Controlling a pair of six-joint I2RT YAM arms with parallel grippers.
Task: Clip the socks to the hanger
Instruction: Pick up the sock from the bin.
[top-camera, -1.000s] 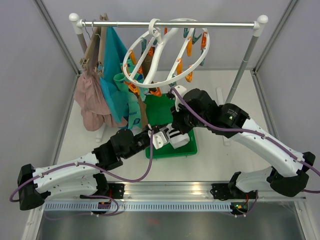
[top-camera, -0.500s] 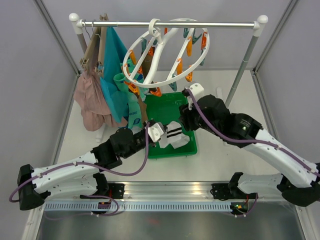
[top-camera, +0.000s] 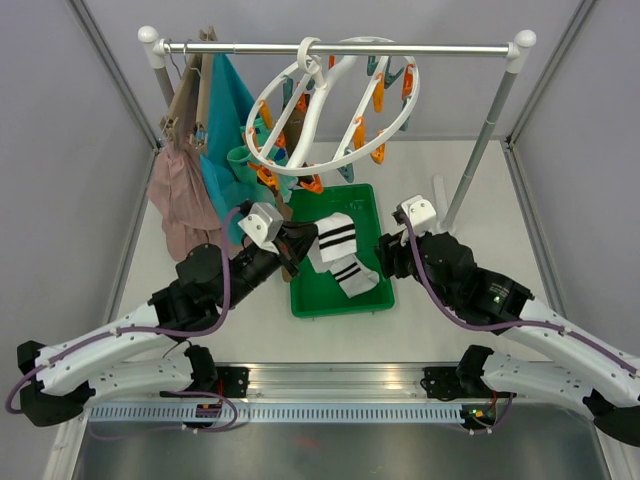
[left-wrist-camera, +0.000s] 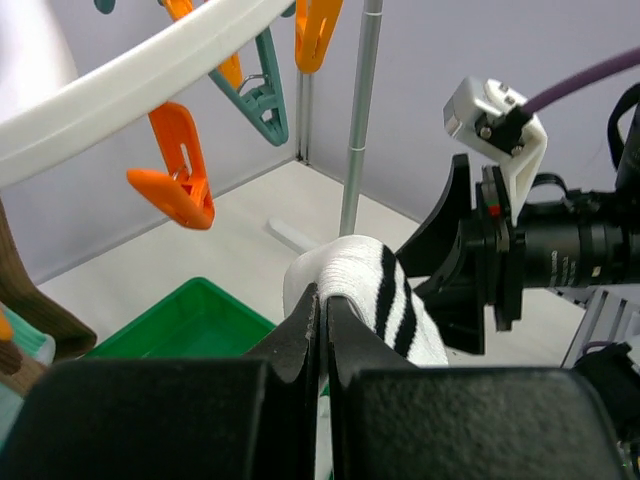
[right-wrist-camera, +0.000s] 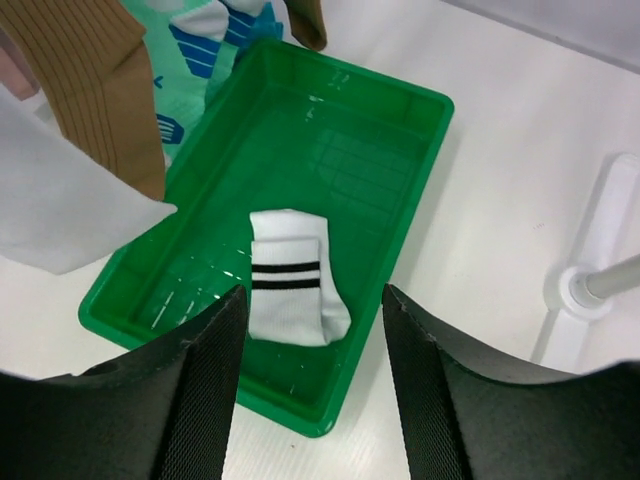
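My left gripper (top-camera: 297, 241) is shut on a white sock with black cuff stripes (top-camera: 333, 235), held up over the green tray (top-camera: 300, 300). In the left wrist view the sock (left-wrist-camera: 365, 280) drapes over the closed jaws (left-wrist-camera: 326, 300), below the white ring hanger (left-wrist-camera: 130, 95) and its orange peg (left-wrist-camera: 180, 165). A second striped sock (right-wrist-camera: 290, 275) lies folded in the tray (right-wrist-camera: 440, 115), under my open, empty right gripper (right-wrist-camera: 312, 300). A brown sock (right-wrist-camera: 105, 70) and a mint-teal sock (right-wrist-camera: 200, 40) hang at the tray's far left. The hanger (top-camera: 322, 100) hangs from the rail.
The clothes rail (top-camera: 400, 48) spans the back, its right post (top-camera: 490, 130) standing behind the right arm. A teal garment (top-camera: 230, 100) and a pink-beige garment (top-camera: 180, 200) hang on the left. The right arm's wrist camera (left-wrist-camera: 500, 240) is close beside the held sock.
My left gripper shut on the striped sock and lifted it up and back from the tray. My right gripper opened, let go and drew back to the right.
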